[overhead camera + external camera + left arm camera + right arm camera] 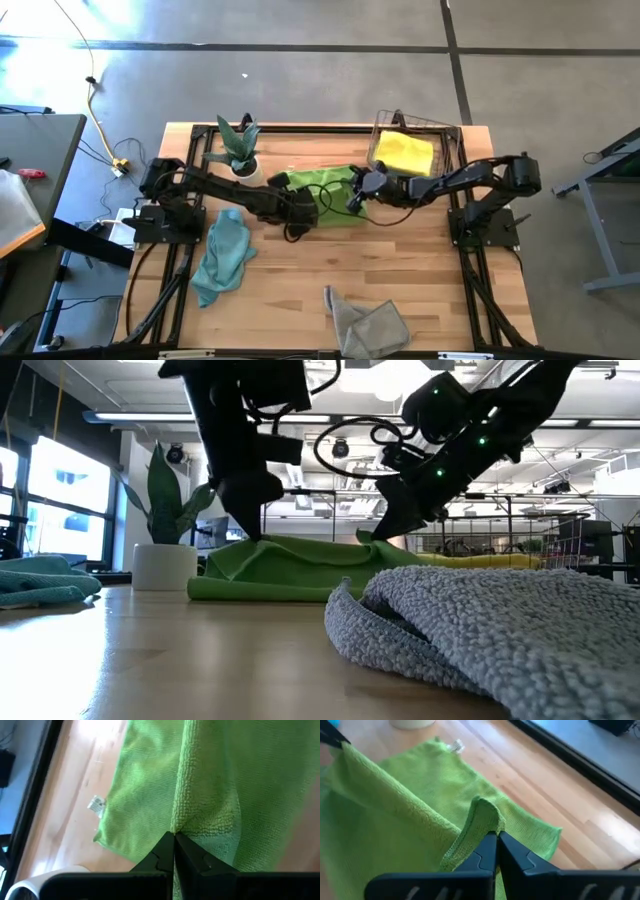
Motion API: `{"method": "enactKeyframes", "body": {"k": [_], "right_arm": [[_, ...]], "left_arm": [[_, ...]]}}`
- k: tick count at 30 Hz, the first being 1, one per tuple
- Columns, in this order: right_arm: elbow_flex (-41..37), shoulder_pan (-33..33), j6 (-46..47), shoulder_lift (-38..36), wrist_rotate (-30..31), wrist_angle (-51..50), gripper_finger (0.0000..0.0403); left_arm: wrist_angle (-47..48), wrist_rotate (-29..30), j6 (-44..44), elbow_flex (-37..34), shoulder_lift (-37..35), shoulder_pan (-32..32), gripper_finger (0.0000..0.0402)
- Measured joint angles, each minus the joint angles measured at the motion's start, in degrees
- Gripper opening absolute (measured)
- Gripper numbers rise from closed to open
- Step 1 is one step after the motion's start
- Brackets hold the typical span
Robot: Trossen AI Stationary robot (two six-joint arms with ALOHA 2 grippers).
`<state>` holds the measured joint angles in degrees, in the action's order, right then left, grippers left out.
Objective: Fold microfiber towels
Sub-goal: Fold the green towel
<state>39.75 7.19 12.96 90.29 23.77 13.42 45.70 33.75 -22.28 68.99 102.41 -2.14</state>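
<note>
A lime green towel [325, 192] lies spread and partly doubled over on the wooden table [400, 270], just in front of the potted plant [238, 148] and a little to its right in the high view. Both arms meet over it. The left gripper [300, 208] sits at the towel's edge nearer the plant, its jaws closed tight on a raised ridge of the green cloth, which the left wrist view shows pinched between the dark fingertips [165, 851]. The right gripper [357, 196] sits at the towel's far side from the plant, its jaws likewise clamped on a lifted fold of the same towel [479, 822], the cloth curling up over the fingertips. In the low view the towel [290, 572] rests as a low green mound beside the plant's white pot [164, 566]. A teal-blue towel [224, 256] lies crumpled in front of the plant, toward the table's near edge. A grey towel [365, 322] lies bunched farther from the plant, at the near edge. A bright yellow towel [405, 153] sits in the wire basket [440, 128], level with the plant along the table's back edge.
</note>
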Motion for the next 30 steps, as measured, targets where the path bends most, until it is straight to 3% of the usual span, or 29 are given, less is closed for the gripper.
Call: {"method": "enactKeyframes", "body": {"k": [7,16,30], "right_arm": [[0.0,1.5,-0.6,2.1,-0.6,1.8,0.0000],[0.0,3.0,-4.9,4.3,-0.2,4.0,0.0012],[0.0,3.2,-7.0,4.1,-2.2,5.8,0.0114]], "left_arm": [[-2.7,1.3,0.3,-4.3,0.0,-3.1,0.0000],[-4.4,2.8,1.8,-4.7,0.0,-5.9,0.0000],[-5.2,1.2,1.9,-4.7,0.0,-6.5,0.0000]]}}
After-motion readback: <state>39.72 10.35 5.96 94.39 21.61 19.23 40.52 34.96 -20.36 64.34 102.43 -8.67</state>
